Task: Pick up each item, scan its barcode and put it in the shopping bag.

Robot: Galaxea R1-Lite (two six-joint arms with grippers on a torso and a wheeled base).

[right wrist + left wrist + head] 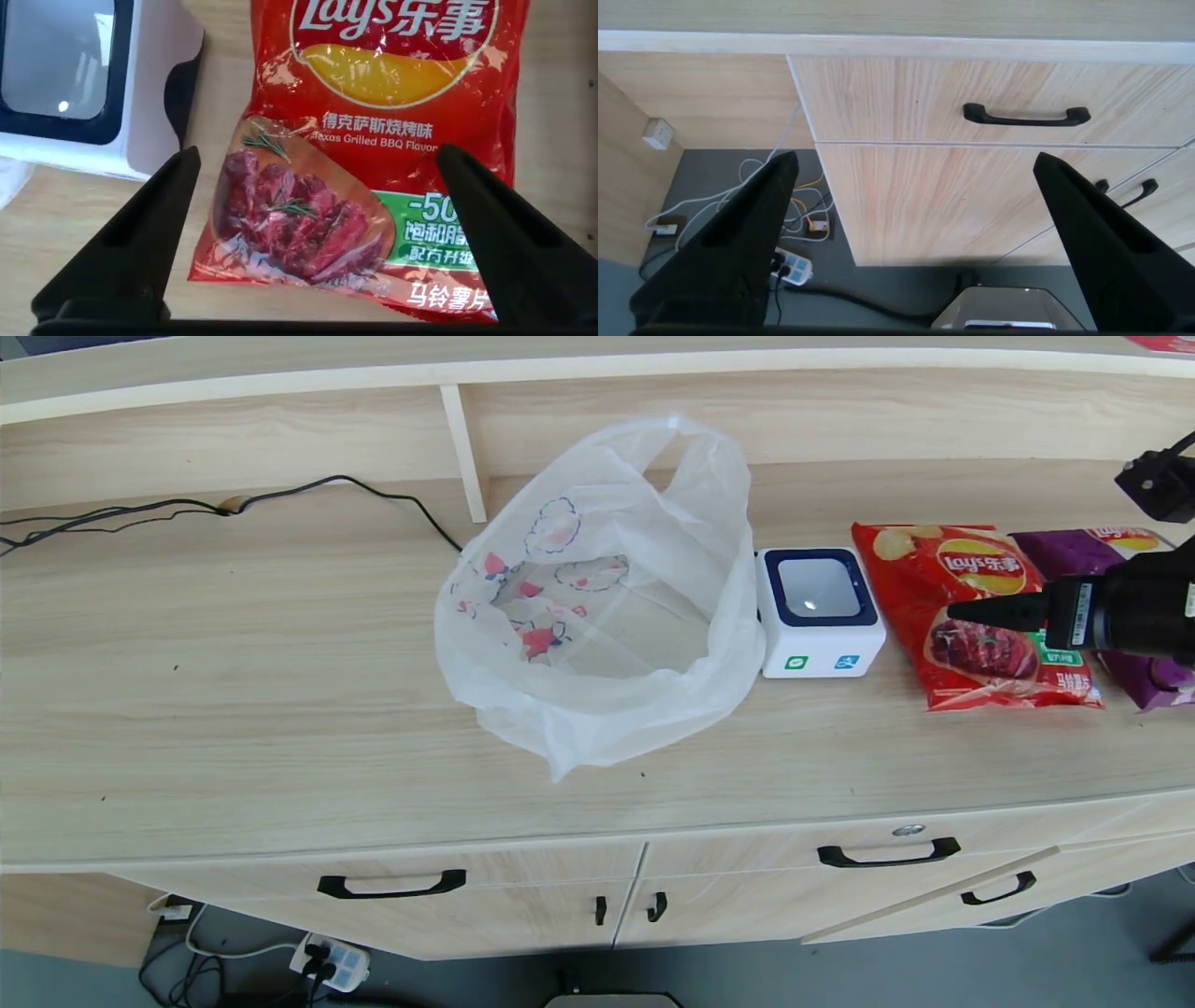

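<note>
Drawer fronts nearest, power strip on grey floor below. Head: wooden counter carries open shopping bag, scanner just beside, then red chip bag, purple bag; right gripper over red chip bag. Left wrist: left gripper fingers apart, facing drawer fronts. Right wrist: fingers spread wide above red chip bag, scanner alongside.
</note>
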